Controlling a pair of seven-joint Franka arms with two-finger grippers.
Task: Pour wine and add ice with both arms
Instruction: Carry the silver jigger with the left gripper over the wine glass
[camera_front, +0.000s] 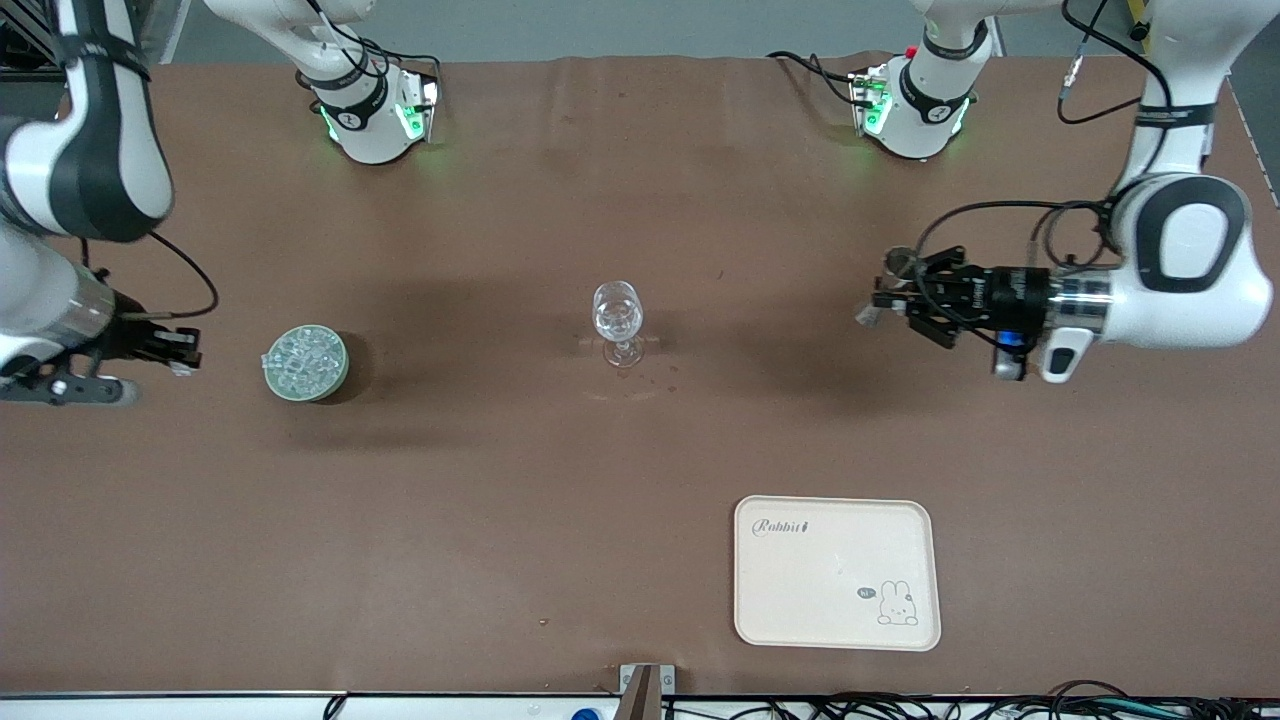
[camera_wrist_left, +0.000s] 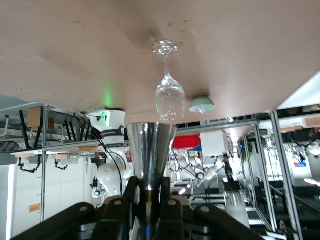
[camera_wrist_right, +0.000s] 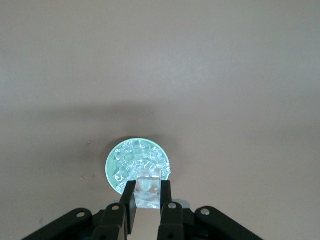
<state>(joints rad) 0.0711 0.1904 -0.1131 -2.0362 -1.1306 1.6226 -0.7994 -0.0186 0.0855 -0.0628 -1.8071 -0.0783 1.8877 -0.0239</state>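
A clear stemmed glass (camera_front: 618, 318) stands upright at the table's middle; it also shows in the left wrist view (camera_wrist_left: 169, 92). A pale green bowl (camera_front: 305, 363) heaped with clear ice cubes sits toward the right arm's end. My right gripper (camera_front: 188, 350) hovers high above the table, shut on one ice cube (camera_wrist_right: 148, 186), with the bowl (camera_wrist_right: 138, 161) well below its fingertips (camera_wrist_right: 148, 192). My left gripper (camera_front: 882, 300) is held level above the table toward the left arm's end, pointing at the glass. It (camera_wrist_left: 150, 195) is shut on a shiny metal cone-shaped cup (camera_wrist_left: 150, 150).
A cream tray (camera_front: 836, 570) with a rabbit drawing lies nearer the front camera than the glass, toward the left arm's end. A few small wet spots (camera_front: 658, 376) mark the brown tabletop beside the glass foot. Both arm bases stand at the table's back edge.
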